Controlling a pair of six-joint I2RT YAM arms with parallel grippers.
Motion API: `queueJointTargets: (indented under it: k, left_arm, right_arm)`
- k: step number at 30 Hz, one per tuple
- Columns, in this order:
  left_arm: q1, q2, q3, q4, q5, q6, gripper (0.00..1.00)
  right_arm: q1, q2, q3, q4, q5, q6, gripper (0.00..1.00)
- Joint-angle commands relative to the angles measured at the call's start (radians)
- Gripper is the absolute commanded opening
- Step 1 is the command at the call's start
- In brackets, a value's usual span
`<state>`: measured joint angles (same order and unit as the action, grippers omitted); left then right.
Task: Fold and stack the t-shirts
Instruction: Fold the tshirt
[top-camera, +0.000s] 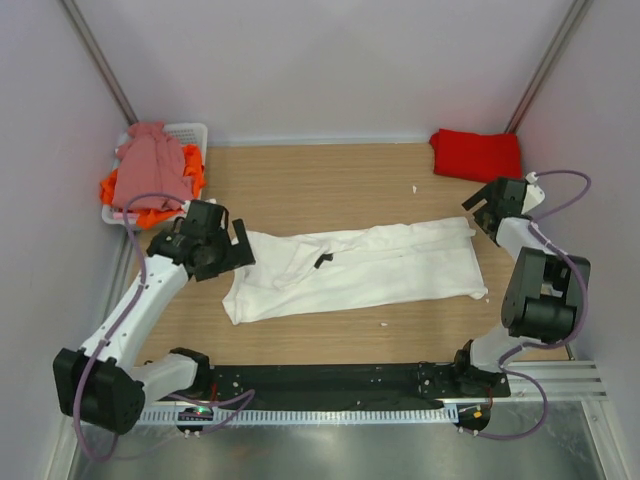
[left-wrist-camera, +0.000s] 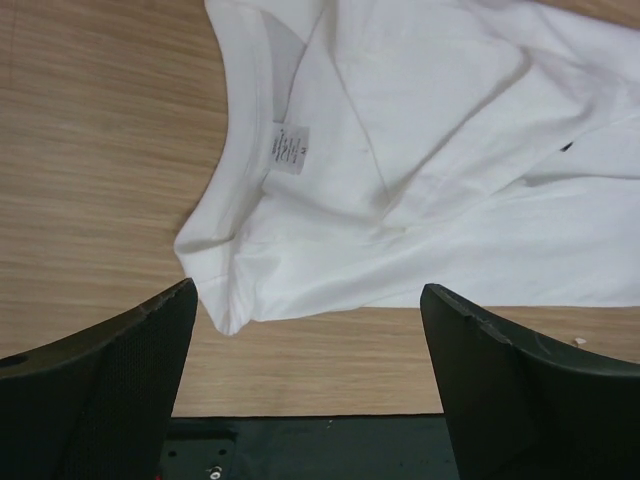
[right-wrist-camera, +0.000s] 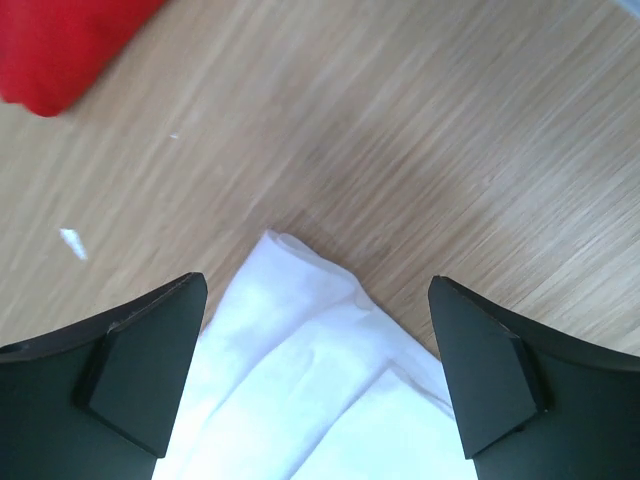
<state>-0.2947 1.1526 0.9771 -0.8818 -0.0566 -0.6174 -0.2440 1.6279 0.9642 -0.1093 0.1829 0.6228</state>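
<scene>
A large white t-shirt (top-camera: 360, 268) lies folded lengthwise across the middle of the table, a small black print (top-camera: 322, 260) showing. My left gripper (top-camera: 240, 245) is open and empty above its left end; the left wrist view shows the collar and label (left-wrist-camera: 288, 147) ahead of the fingers (left-wrist-camera: 120, 370). My right gripper (top-camera: 480, 215) is open and empty over the shirt's far right corner (right-wrist-camera: 300, 260). A folded red t-shirt (top-camera: 477, 154) lies at the far right corner. A dusty pink t-shirt (top-camera: 150, 165) lies on an orange one (top-camera: 152, 213) in the basket.
A white slotted basket (top-camera: 190, 132) stands at the far left corner by the wall. Small white scraps (top-camera: 414, 188) lie on the wooden table. Walls close in on the left, back and right. A black base rail (top-camera: 330, 380) runs along the near edge.
</scene>
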Motion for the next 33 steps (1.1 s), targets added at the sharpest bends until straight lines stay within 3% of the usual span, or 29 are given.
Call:
queueJointTargets:
  k: [1, 6, 10, 15, 20, 26, 32, 33]
  left_arm:
    - [-0.014, -0.056, -0.006, 0.098, -0.008, -0.038, 0.92]
    - [-0.13, 0.042, -0.026, 0.25, -0.026, -0.08, 0.87]
    - [-0.208, 0.185, -0.026, 0.32, -0.087, -0.134, 0.84]
    - [-0.222, 0.396, -0.057, 0.426, -0.062, -0.2, 0.7]
    - [-0.227, 0.528, -0.015, 0.446, -0.043, -0.202, 0.65]
    - [-0.225, 0.565, 0.035, 0.432, -0.055, -0.176, 0.65]
    - [-0.18, 0.746, 0.24, 0.36, -0.038, -0.117, 0.65]
    - [-0.17, 0.781, 0.352, 0.336, -0.049, -0.114, 0.65]
  right_arm:
    - [0.02, -0.152, -0.051, 0.167, 0.021, -0.043, 1.0]
    - [0.122, -0.182, -0.062, 0.275, -0.17, -0.124, 0.93]
    - [0.23, -0.09, 0.063, 0.15, -0.223, -0.184, 0.86]
    - [0.276, 0.039, 0.142, -0.056, -0.255, -0.182, 0.8]
    - [0.287, 0.088, 0.074, -0.124, -0.264, -0.161, 0.8]
    - [0.304, 0.139, 0.001, -0.17, -0.324, -0.149, 0.81]
    - [0.334, 0.063, -0.16, -0.148, -0.418, -0.111, 0.81]
    - [0.353, 0.031, -0.207, -0.144, -0.396, -0.094, 0.79]
